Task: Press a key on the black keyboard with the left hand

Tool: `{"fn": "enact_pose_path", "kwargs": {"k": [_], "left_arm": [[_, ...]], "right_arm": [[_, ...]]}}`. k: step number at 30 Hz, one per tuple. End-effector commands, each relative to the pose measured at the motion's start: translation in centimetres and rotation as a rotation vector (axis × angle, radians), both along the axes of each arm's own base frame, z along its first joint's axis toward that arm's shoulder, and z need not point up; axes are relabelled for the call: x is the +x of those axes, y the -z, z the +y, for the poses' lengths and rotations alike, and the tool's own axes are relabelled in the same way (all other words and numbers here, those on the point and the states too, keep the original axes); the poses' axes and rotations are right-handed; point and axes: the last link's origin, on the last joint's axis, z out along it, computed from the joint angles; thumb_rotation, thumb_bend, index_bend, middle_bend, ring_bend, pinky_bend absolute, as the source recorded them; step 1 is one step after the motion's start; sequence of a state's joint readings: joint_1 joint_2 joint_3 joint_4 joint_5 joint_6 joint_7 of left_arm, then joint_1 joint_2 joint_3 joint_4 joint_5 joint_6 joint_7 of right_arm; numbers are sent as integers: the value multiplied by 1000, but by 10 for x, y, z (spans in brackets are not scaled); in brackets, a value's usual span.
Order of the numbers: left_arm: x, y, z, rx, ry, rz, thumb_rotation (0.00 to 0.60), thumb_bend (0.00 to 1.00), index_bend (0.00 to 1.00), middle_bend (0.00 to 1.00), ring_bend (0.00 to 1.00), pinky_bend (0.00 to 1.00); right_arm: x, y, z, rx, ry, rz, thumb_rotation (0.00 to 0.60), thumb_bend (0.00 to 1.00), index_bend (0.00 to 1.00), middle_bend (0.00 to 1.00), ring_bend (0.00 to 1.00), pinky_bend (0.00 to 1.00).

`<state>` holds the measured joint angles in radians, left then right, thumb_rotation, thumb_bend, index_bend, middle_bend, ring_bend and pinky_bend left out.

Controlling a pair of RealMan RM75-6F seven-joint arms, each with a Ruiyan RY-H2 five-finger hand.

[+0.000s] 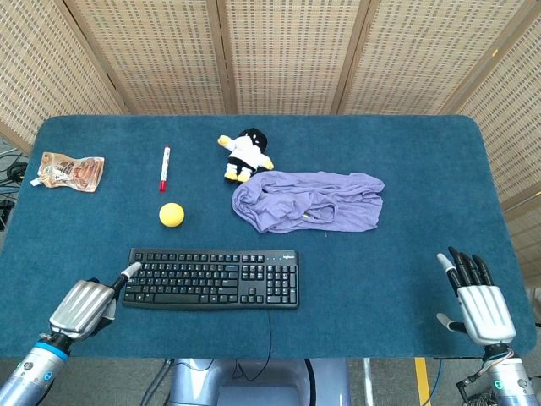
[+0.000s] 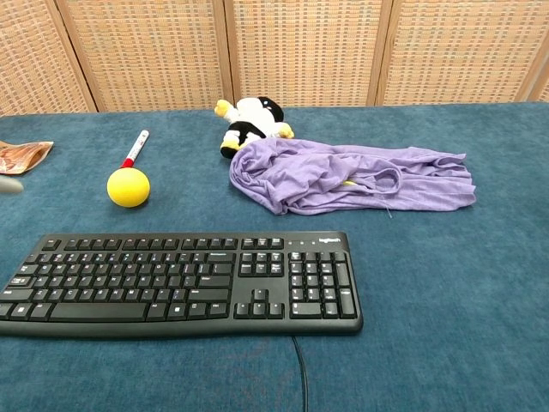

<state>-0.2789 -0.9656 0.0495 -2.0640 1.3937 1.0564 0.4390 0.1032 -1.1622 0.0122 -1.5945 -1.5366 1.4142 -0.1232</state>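
L hand (image 1: 84,306) sits at the near-left table edge, most fingers curled in under the palm w/ one finger (image 1: 128,271) stuck out straight, holding nothing. That fingertip reaches the left end of the black keyboard (image 1: 211,277), about at its far-left corner; can't tell from head view whether it actually touches a key or hovers just over it. In chest view only a faint grey blur shows at the left frame edge, so no help on contact there.

Keyboard lies just right of the L hand, long side running across toward the R hand, w/ its cable (image 1: 270,334) going off the near table edge. Chest view shows it flat on the blue table cover (image 2: 446,292), keys all level as far as can be seen.

R hand (image 1: 479,298) is well apart on the opposite near corner, palm down, fingers spread and straight, holding nothing.

Beyond the L hand, past the keyboard: yellow ball (image 1: 172,214), then a red-and-white pen (image 1: 164,167) further out. Snack pouch (image 1: 71,171) lies far out to the left. Plush toy (image 1: 245,154) and purple cloth (image 1: 308,201) lie beyond the keyboard's right half, cloth touching the toy's near side.
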Motion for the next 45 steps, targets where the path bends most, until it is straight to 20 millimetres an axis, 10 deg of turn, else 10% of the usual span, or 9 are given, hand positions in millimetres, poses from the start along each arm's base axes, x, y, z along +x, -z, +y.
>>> {"fn": "enact_pose_path", "kwargs": {"k": [1, 45], "left_arm": [[10, -2, 5, -130, -39, 71, 600, 987, 0, 663, 673, 475], [18, 51, 33, -334, -170, 273, 600, 994, 0, 663, 673, 475]], "right_arm": [[0, 0, 0, 0, 0, -2, 600, 0, 0, 0, 0, 0], [-1, -9, -4, -21, 4, -43, 600, 0, 0, 0, 0, 0]]}}
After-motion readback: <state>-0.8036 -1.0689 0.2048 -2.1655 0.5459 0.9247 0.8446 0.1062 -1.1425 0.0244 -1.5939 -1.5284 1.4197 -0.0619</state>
